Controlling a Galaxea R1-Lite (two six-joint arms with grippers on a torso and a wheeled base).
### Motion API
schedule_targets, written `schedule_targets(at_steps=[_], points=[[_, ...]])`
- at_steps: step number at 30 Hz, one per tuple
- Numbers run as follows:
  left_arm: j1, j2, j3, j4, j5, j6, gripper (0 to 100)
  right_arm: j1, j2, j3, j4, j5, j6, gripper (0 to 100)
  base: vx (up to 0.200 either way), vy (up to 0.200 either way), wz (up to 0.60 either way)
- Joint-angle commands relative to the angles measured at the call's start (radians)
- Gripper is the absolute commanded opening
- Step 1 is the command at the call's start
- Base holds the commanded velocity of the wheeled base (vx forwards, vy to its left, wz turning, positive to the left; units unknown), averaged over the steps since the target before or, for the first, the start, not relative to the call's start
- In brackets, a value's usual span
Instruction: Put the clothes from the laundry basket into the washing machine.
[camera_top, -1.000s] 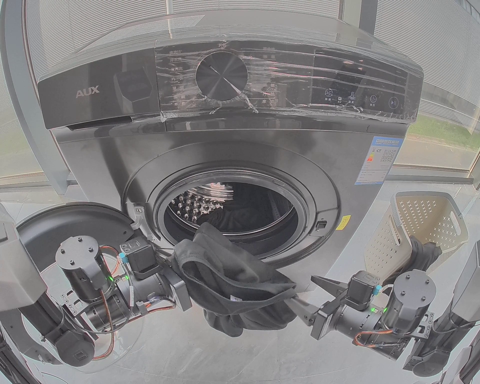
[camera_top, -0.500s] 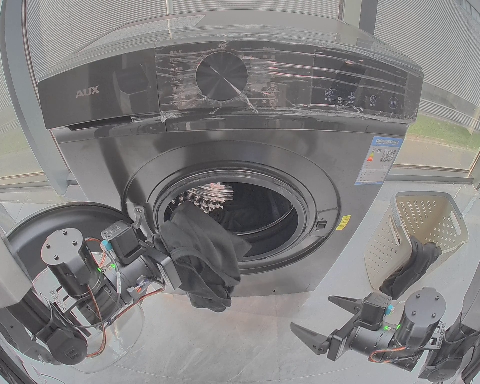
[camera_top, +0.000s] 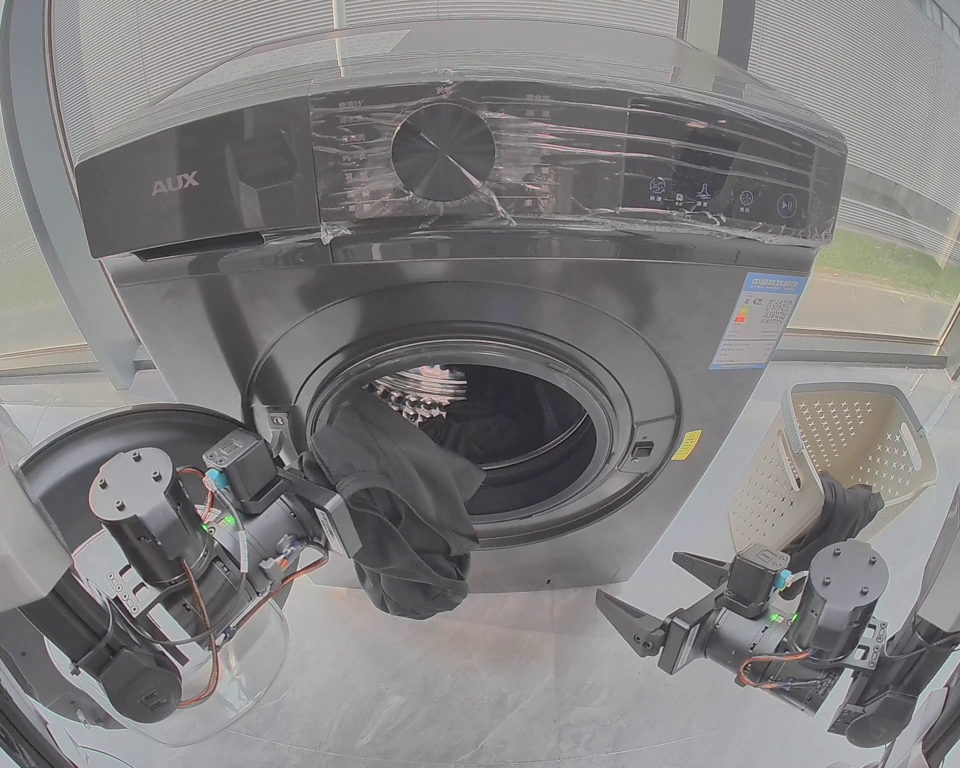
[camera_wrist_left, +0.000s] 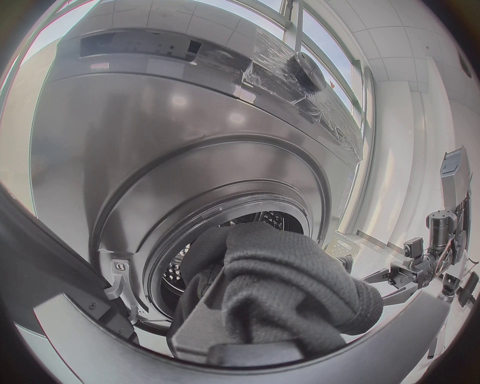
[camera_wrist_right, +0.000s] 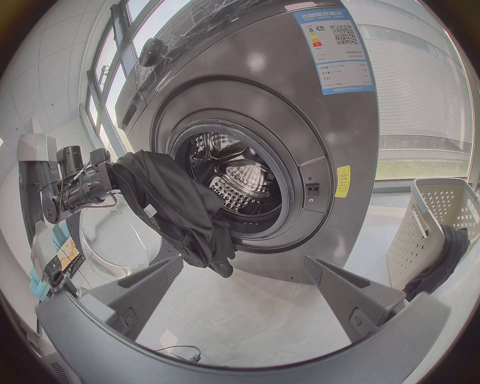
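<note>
My left gripper (camera_top: 340, 515) was clamped on a black garment (camera_top: 410, 510) in front of the left side of the washing machine's (camera_top: 600, 300) round opening, and the cloth hung below the rim. My right gripper (camera_top: 640, 582) hung low with fingers spread wide, holding nothing, just left of the laundry basket (camera_top: 860, 430), where another dark garment (camera_top: 840, 515) was draped over the edge.

The washing machine (camera_top: 560, 300) carries a short brand wordmark (camera_top: 175, 183) in pale capitals on its drawer panel, up and to the left of the door opening (camera_top: 520, 430). To the upper right of the opening is a blue-headed energy label (camera_top: 757, 320) with coloured bars, a square code and fine print. Just right of the opening is a small yellow sticker (camera_top: 687, 445). Above it runs a row of pale touch icons (camera_top: 720, 197) with captions too small to read.
</note>
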Motion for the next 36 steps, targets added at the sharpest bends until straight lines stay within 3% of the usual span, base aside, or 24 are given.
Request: schedule_targets(at_steps=[1, 5, 17, 28, 33, 36], points=[[-0.001, 0.026, -0.009, -0.001, -0.004, -0.004, 0, 0.002, 0.005, -0.005, 0.0, -0.003, 0.0, 100, 0.2, 0.0, 0.0], [-0.008, 0.044, -0.007, -0.001, -0.001, 0.004, 0, 0.007, 0.006, -0.004, 0.0, -0.003, 0.0, 100, 0.2, 0.0, 0.0], [-0.027, 0.054, 0.007, -0.002, -0.007, 0.005, 0, 0.014, 0.019, 0.001, 0.0, -0.003, 0.001, 100, 0.0, 0.0, 0.0], [-0.142, 0.06, 0.018, -0.002, 0.013, 0.008, 0, 0.045, 0.02, 0.004, 0.0, -0.004, 0.003, 100, 0.0, 0.0, 0.0], [-0.142, 0.158, -0.091, -0.001, 0.016, 0.005, 0, 0.063, 0.014, 0.007, 0.0, -0.004, 0.003, 100, 0.0, 0.0, 0.0], [-0.142, 0.218, -0.142, 0.001, -0.007, 0.004, 0, 0.066, 0.009, 0.004, -0.001, -0.004, 0.003, 100, 0.0, 0.0, 0.0]])
